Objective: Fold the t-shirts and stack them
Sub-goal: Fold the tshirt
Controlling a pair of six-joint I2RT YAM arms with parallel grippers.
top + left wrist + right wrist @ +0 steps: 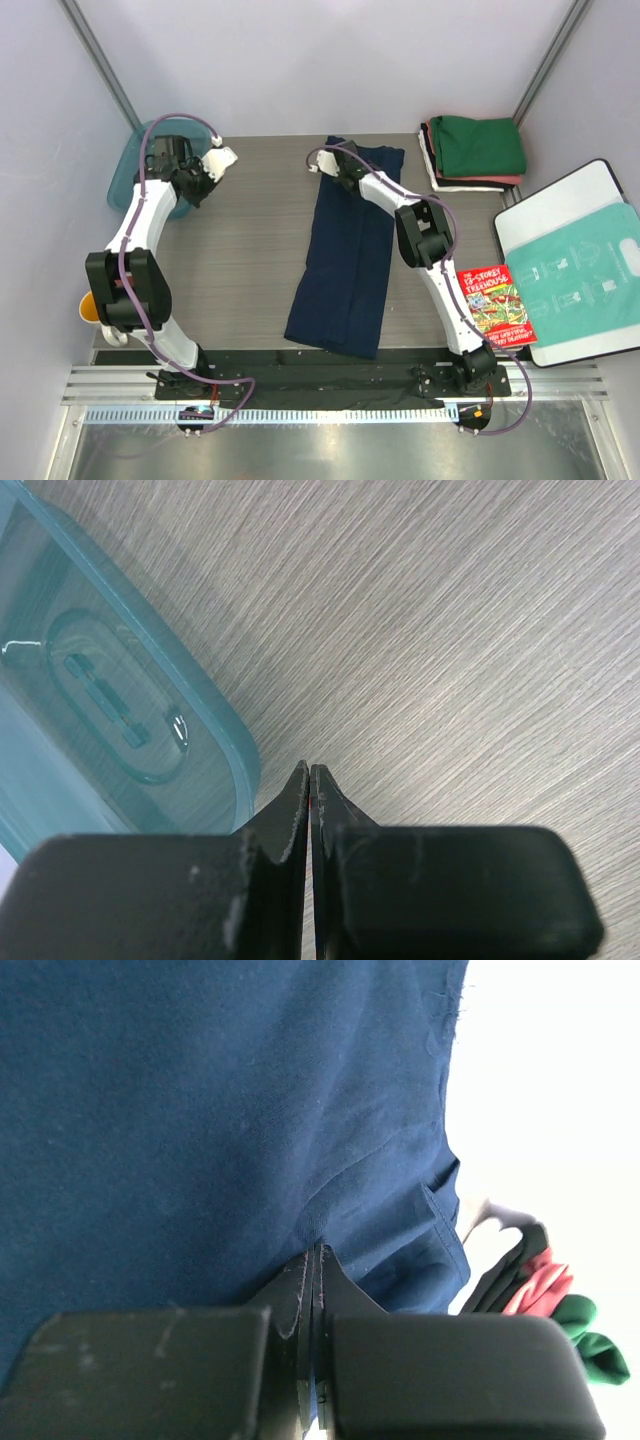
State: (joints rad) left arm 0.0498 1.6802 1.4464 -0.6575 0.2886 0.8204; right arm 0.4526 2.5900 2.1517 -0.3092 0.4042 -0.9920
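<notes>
A dark navy t-shirt (pixel 340 270) lies as a long narrow strip down the middle of the table. My right gripper (pixel 330 168) is at its far end, shut on the navy t-shirt (pixel 200 1110); in the right wrist view the cloth puckers at the tips of this gripper (pixel 318 1248). A stack of folded t-shirts sits at the back right, with green (pixel 478 145) on top and salmon-red (pixel 500 181) and white layers below. My left gripper (pixel 217 163) is at the far left, away from the shirts. This gripper (pixel 310 770) is shut on nothing, over bare table.
A teal plastic container (pixel 125 180) sits at the far left corner, right beside my left gripper. A red book (pixel 497 305) lies at the right by the right arm. A white board carrying a teal-printed bag (pixel 580 265) overhangs the right edge.
</notes>
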